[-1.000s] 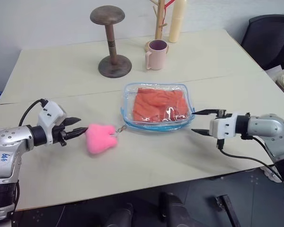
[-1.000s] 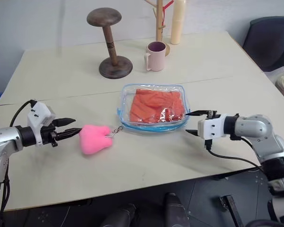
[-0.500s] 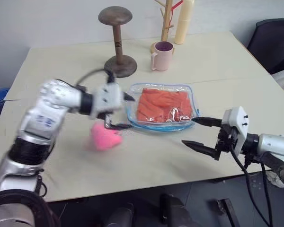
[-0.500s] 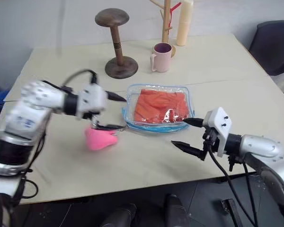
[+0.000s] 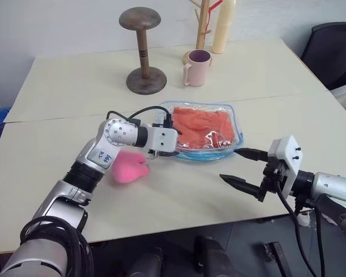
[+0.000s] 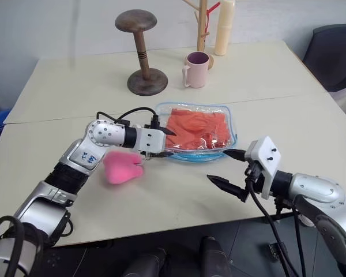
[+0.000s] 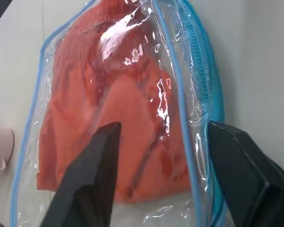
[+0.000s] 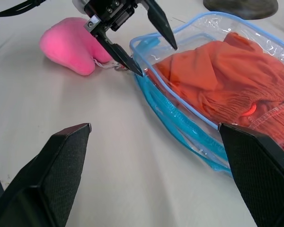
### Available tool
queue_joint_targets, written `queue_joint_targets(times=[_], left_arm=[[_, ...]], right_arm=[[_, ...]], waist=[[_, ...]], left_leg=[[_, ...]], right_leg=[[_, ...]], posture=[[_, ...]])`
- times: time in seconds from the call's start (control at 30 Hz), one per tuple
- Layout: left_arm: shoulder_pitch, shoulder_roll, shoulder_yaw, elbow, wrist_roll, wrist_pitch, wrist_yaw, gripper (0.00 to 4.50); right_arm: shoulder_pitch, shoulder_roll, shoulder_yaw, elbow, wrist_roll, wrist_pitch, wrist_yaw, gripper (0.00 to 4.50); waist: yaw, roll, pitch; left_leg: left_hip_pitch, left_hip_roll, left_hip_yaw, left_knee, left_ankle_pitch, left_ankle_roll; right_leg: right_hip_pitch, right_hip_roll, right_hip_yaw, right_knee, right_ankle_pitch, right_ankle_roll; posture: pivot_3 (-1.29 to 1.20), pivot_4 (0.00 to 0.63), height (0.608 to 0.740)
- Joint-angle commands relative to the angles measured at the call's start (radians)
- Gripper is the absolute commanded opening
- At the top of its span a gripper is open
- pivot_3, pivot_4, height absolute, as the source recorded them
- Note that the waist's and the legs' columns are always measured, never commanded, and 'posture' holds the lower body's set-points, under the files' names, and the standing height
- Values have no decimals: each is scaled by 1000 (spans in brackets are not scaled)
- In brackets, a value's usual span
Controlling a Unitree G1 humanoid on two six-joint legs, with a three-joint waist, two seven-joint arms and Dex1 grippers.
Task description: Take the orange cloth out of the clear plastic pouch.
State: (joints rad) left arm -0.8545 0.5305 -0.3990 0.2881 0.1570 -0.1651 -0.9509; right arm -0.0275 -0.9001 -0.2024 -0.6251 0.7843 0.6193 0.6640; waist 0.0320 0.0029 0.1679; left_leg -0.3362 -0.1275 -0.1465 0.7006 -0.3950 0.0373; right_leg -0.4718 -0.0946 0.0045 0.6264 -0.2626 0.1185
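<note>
Left hand (image 6: pixel 168 143) now at clear plastic pouch (image 6: pixel 230 124), spread astride its corner; wrinkled orange cloth (image 6: pixel 197 127) inside.

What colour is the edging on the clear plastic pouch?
Blue, clearest on the pouch in the left wrist view.

Left end effector (image 6: pixel 172 142) straddles clear plastic pouch (image 6: pixel 197 130) corner.

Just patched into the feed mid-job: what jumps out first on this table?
The orange cloth inside the clear plastic pouch at mid-table is the brightest thing. The left claw stands open at the pouch's left end, one finger over its edge, with a pink heart charm just beside that arm. The right claw waits wide open near the table's front edge, right of the pouch.
</note>
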Motion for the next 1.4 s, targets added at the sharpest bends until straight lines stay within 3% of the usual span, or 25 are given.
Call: queue_joint_targets(times=[0.03, 0.2, 0.27, 0.43, 0.63, 0.73, 0.83, 1.13, 1.4], left_arm=[[-1, -3, 25, -12, 3, -12, 7, 1717], [19, -54, 87, -65, -78, 140, 21, 165], [33, -92, 144, -121, -152, 288, 32, 11], [80, -102, 216, -251, -229, 470, 48, 0], [142, -104, 211, -361, -234, 551, 84, 0], [149, -114, 207, -390, -236, 575, 103, 0], [147, -132, 207, -419, -244, 605, 126, 0], [146, -149, 210, -487, -271, 666, 154, 0], [153, -165, 212, -537, -310, 722, 163, 0]], right_arm=[[1, 9, -34, -35, -4, -7, 5, 4500], [-4, 11, -26, -32, -17, -13, 16, 4500], [-12, 16, -10, -29, -33, -22, 17, 4321], [-81, 56, 83, -2, -142, -60, -7, 2932], [-274, 130, 318, 171, -470, -175, -65, 774], [-339, 155, 396, 273, -611, -264, -69, 774], [-395, 164, 459, 380, -742, -362, -66, 1409], [-461, 213, 511, 559, -993, -553, -126, 4316], [-510, 258, 581, 693, -1192, -678, -175, 4449]], waist=[[0, 0, 0], [3, 0, 0], [6, 0, 0], [0, 0, 0], [-8, 0, 0], [-4, 0, 0], [-6, 0, 0], [-12, 0, 0], [-14, 0, -1]], left_leg=[[0, 0, 0, 0, 0, 0], [0, 0, 0, 1, 0, 0], [0, -1, 0, 1, 0, 1], [0, 0, 0, 1, 0, 1], [1, 0, 1, 0, 0, 1], [0, -1, 3, 0, 0, 1], [-1, -1, 4, 0, 0, 1], [-1, -1, 7, 0, 0, 1], [-1, -1, 8, 0, 0, 1]], right_leg=[[0, 0, 0, 0, 0, 0], [0, 0, 0, 0, 0, 0], [0, 0, 0, 0, 0, 0], [0, 0, 0, 1, 0, 1], [-1, 0, 0, 1, 0, 1], [-3, 0, 0, 2, 0, 1], [-4, 0, -1, 2, 0, 1], [-6, 1, -1, 4, 0, 1], [-7, 1, 0, 4, 0, 1]], posture=[[0, 150, 740], [0, 150, 740], [0, 150, 740], [0, 150, 740], [0, 150, 740], [0, 150, 740], [0, 150, 740], [0, 150, 740], [0, 150, 740]])
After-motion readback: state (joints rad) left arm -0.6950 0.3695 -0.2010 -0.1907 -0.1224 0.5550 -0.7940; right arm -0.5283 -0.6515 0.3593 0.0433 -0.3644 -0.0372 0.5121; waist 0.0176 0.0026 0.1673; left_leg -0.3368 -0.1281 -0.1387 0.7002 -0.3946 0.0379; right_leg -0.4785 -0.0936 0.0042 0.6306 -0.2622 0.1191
